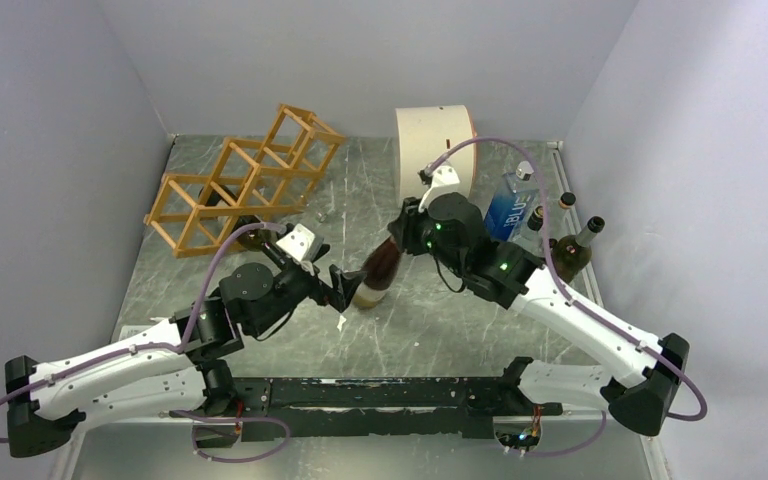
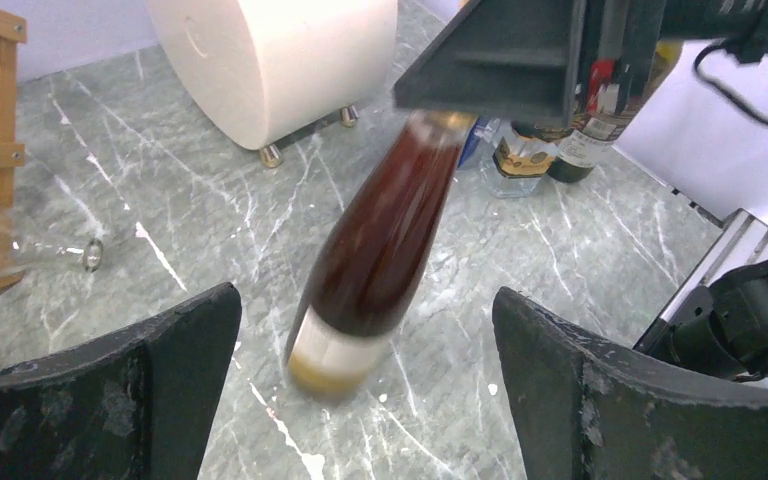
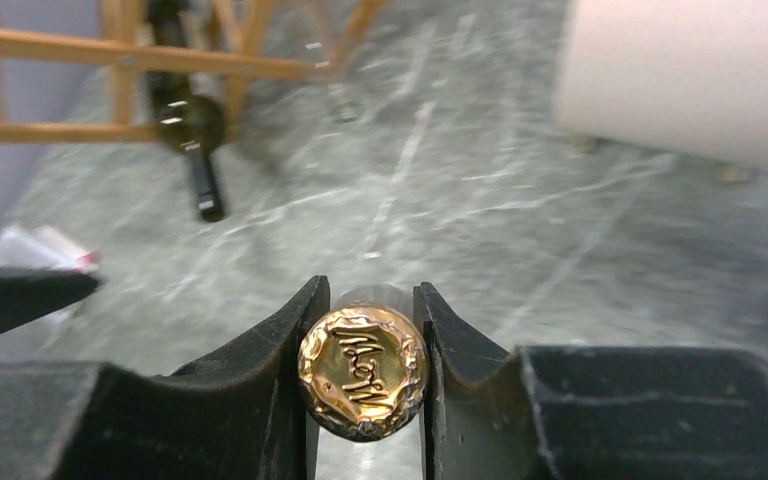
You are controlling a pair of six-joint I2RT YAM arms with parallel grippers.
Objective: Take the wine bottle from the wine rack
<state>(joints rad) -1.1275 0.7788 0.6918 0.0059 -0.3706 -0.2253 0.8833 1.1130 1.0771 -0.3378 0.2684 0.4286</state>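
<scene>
Wine bottle (image 1: 378, 275) held tilted, clear of wine rack (image 1: 245, 180), clamped at its top by right gripper (image 3: 365, 345); left gripper (image 1: 343, 290) spread wide around base, not touching

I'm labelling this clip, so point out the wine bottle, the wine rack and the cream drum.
wine bottle (image 2: 380, 240): left wrist view, on its dark brown body.
wine rack (image 2: 2, 110): left wrist view, on an upright wooden post.
cream drum (image 1: 435, 150): top external view, on its cream front surface.

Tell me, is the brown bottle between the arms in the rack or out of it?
Out. The wine bottle leans over the table, clear of the wine rack, with the right gripper shut on its gold cap.
</scene>
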